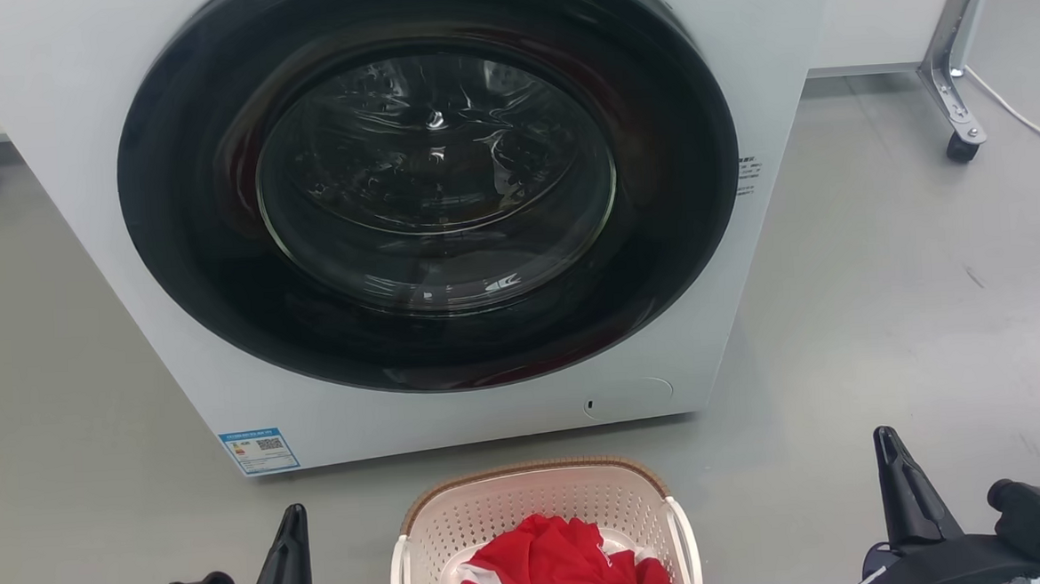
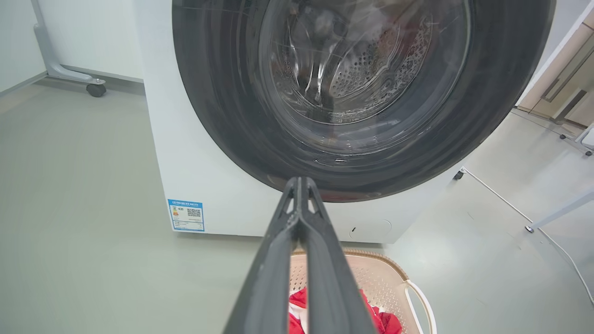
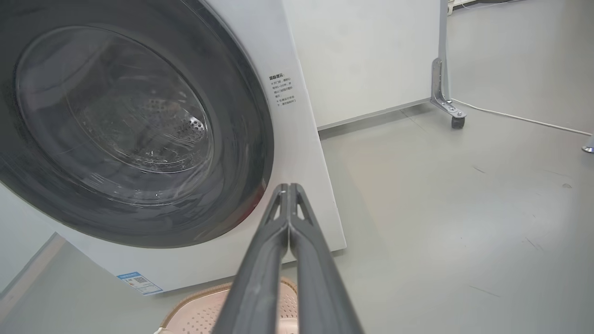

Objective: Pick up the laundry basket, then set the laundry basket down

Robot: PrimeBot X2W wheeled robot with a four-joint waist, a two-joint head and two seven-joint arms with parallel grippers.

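Bright, even light falls from above and leaves no hard shadows. The washing machine (image 1: 445, 216) throws only a thin, soft shadow on the grey floor (image 1: 886, 308) along its base. Small white glints sit on its door glass (image 1: 434, 181), and the dark ring around the glass has a dull sheen. The head view is sharp. In both wrist views the wide lens bows the machine's straight sides and stretches its round door, which looks smeared in the left wrist view. The left gripper (image 2: 300, 183) and right gripper (image 3: 288, 188), in front of the machine, turn soft near their lenses.
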